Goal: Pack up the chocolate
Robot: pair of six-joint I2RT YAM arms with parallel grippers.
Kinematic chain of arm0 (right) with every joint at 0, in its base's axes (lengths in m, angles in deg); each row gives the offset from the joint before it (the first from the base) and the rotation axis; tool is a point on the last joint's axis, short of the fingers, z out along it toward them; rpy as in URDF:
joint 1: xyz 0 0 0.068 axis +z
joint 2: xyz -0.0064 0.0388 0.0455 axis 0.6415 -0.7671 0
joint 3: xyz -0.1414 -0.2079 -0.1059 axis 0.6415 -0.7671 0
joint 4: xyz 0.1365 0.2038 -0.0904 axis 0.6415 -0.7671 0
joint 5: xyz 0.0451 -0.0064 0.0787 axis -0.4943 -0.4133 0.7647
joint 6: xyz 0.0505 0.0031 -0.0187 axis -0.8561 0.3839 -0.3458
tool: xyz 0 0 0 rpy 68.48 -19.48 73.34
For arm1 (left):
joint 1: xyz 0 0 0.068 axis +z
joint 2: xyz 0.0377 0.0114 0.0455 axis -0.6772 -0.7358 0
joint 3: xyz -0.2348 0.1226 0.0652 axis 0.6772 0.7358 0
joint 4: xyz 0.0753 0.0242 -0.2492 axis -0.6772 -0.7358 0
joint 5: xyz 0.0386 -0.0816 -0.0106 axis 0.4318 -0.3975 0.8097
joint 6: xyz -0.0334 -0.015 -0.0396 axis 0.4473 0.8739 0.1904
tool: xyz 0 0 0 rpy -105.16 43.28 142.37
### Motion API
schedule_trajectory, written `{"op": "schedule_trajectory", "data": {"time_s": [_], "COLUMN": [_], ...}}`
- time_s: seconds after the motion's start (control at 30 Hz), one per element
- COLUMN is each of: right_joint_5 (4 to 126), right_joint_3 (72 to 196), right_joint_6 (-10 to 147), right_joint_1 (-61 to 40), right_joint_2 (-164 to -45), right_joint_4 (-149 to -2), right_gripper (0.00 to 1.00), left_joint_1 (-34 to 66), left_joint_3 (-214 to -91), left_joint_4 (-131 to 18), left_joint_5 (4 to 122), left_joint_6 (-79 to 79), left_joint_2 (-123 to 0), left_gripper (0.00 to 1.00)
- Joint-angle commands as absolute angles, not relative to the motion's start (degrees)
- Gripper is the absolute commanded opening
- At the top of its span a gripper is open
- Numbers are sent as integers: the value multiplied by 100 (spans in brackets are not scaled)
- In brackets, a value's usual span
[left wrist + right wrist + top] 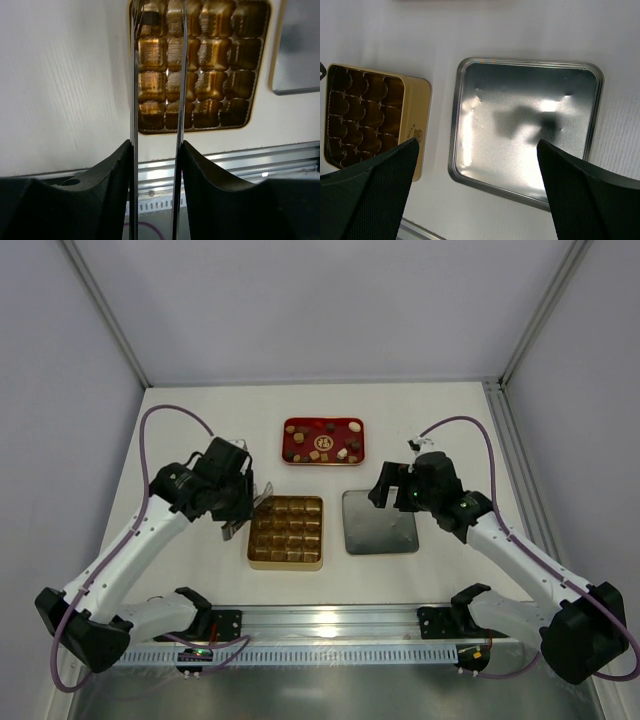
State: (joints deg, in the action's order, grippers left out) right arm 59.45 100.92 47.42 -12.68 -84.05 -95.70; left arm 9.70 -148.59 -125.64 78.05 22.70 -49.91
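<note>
While pinching thin metal tweezers point(134, 100) in the left pincer point(156, 150), pads narrow against both blades, hangs over the left side of the gold gridded box point(286, 532). Spreads the right pincer point(477, 145) wide, holding nothing, above the silver tin lid point(525, 125) just right of that box. Shows the chocolate point(314, 454) lying on the red tray point(290, 425) at the far middle of the worktop point(250, 405), beyond the box. Cannot tell whether any piece sits at the tweezer tips.
</note>
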Motion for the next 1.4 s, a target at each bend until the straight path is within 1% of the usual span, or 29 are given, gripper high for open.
{"op": "schedule_trajectory", "data": {"time_s": [0.0,0.2,0.4,0.67,0.87,0.9,1.3,1.37], "right_joint_5": [5930,5824,5842,5780,5780,5597,5543,5552], "right_joint_3": [10227,10403,10447,10421,10421,10421,10421,10430], "right_joint_6": [4746,4825,4834,4825,4816,4816,4852,4869], "right_joint_1": [-1239,-1239,-1239,-1239,-1239,-1239,-1248,-1239], "right_joint_2": [-8245,-8096,-7797,-7445,-7305,-7296,-7199,-7208], "right_joint_4": [-9466,-9712,-9984,-10327,-10442,-10450,-10547,-10547], "right_gripper": [100,100,100,100,100,100,100,100], "left_joint_1": [949,941,888,677,607,607,563,563], "left_joint_3": [-15604,-16449,-17231,-18364,-18857,-18919,-19517,-19579], "left_joint_4": [-12458,-12133,-11563,-11272,-11192,-11201,-11219,-11262], "left_joint_5": [7626,7318,7124,6896,6905,6913,7054,7256], "left_joint_6": [2134,2028,1782,1431,1264,1237,894,859], "left_joint_2": [-5170,-5882,-7076,-8640,-9310,-9458,-10180,-10294], "left_gripper": [43,43,44,45,46,46,46,46]}}
